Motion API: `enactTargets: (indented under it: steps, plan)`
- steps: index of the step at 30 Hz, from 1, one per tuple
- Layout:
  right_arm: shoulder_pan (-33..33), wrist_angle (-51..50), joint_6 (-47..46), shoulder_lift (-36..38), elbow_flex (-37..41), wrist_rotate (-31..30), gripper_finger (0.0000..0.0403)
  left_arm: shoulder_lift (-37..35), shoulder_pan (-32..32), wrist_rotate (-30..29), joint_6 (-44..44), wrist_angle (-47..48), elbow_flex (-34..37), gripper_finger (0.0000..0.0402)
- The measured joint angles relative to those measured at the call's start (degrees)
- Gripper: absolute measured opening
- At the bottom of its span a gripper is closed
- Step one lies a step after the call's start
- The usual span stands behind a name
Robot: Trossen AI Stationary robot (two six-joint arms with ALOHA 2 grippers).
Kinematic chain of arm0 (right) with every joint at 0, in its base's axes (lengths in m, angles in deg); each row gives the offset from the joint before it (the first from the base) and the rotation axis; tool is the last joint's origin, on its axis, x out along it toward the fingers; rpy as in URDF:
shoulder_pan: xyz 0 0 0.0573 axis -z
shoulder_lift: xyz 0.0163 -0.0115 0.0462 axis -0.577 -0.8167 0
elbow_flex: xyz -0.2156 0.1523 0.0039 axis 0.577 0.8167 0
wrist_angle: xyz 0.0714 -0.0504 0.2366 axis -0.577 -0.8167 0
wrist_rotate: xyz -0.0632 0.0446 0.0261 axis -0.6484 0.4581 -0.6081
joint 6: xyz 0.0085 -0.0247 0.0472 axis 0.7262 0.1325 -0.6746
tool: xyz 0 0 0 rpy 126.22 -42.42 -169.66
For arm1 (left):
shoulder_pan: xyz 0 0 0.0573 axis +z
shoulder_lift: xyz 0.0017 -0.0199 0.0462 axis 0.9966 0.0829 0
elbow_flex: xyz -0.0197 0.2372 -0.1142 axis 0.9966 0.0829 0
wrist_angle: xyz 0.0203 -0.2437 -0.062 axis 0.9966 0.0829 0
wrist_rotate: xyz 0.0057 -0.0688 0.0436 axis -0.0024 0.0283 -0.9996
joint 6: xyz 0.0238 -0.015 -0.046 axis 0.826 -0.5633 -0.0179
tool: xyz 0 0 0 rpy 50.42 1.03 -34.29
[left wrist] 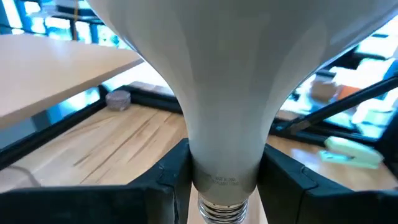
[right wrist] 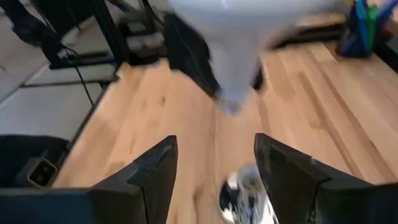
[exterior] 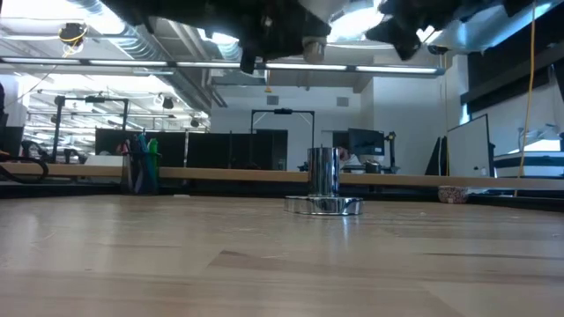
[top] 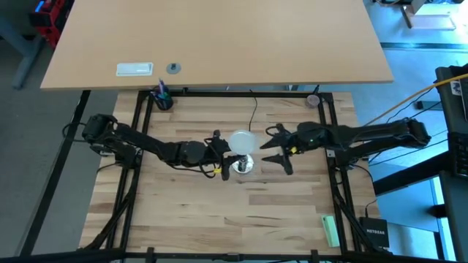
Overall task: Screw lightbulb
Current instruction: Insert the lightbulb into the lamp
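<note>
Left pincer: clenched on the neck of the lightbulb, fingers either side just above the screw base. In the high view it sits at frame centre, and the bulb's dome shows there as a white disc.

Right pincer: released, jaws apart, nothing between them. It hangs just right of the bulb in the high view, facing it.

Socket: silver, upright on the worktop, centre of the low view. The bulb is up in the air above it, not yet seated; in the high view the socket shows just below the dome.

Handling, as judged: bulb light, thin-walled, smooth and likely slippery; would crack under a hard squeeze. Best hold is the narrow neck, where the left pincer has it, leaving the threads free.

Count: 1 lightbulb, 1 socket, 2 pincers. 1 green block at lower right of the high view.
</note>
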Motion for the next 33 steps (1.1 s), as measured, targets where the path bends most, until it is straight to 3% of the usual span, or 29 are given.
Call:
enactTargets:
  steps: [6, 12, 22, 26, 33]
  plan:
    - [0.00, 3.00, 1.56, 5.37, -0.02, -5.60, 0.0213, 8.38, 1.39, 2.28, -1.51, -3.71, 0.58, 0.0127]
    - [0.00, 11.09, 3.42, 2.84, -0.02, -5.65, 0.0213, 16.73, 1.20, 3.24, -2.58, -15.11, 0.51, 0.0127]
    - [0.15, 18.97, 6.05, -10.15, 0.00, -6.22, 0.0213, 17.79, 1.89, 3.02, -0.32, -15.15, 0.79, 0.0127]
    - [0.92, 18.94, 6.04, -12.72, 0.00, -6.60, 0.0214, 17.85, 1.94, 2.78, 0.16, -12.54, 1.31, 0.0127]
    - [0.94, 18.91, 6.27, -15.70, 0.00, -7.01, 0.0214, 17.83, 3.44, 2.93, -1.20, -18.01, 4.43, 0.0127]
